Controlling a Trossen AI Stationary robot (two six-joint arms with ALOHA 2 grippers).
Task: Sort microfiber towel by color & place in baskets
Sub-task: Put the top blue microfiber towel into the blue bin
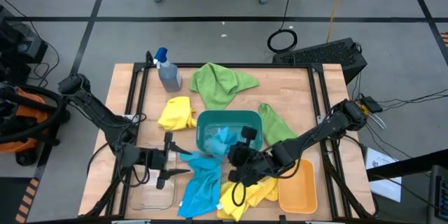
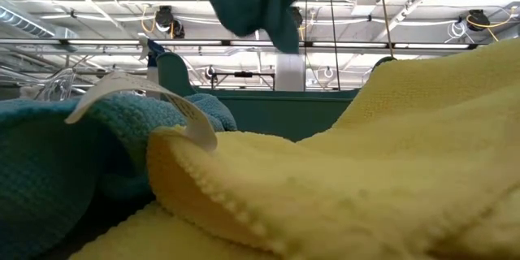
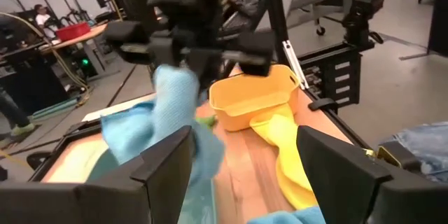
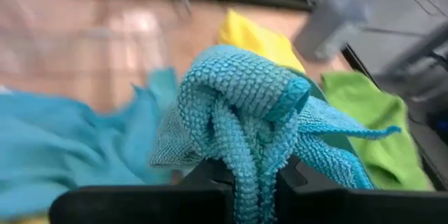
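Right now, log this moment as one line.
right gripper: shut on blue towel, over teal basket | left gripper: open, beside it | second blue towel: on table

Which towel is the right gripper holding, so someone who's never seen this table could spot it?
Find the teal basket in the middle of the table. Right over it, the right gripper pinches a bunched blue towel. Unlike the other blue towel, lying rumpled near the front edge, this one is lifted.
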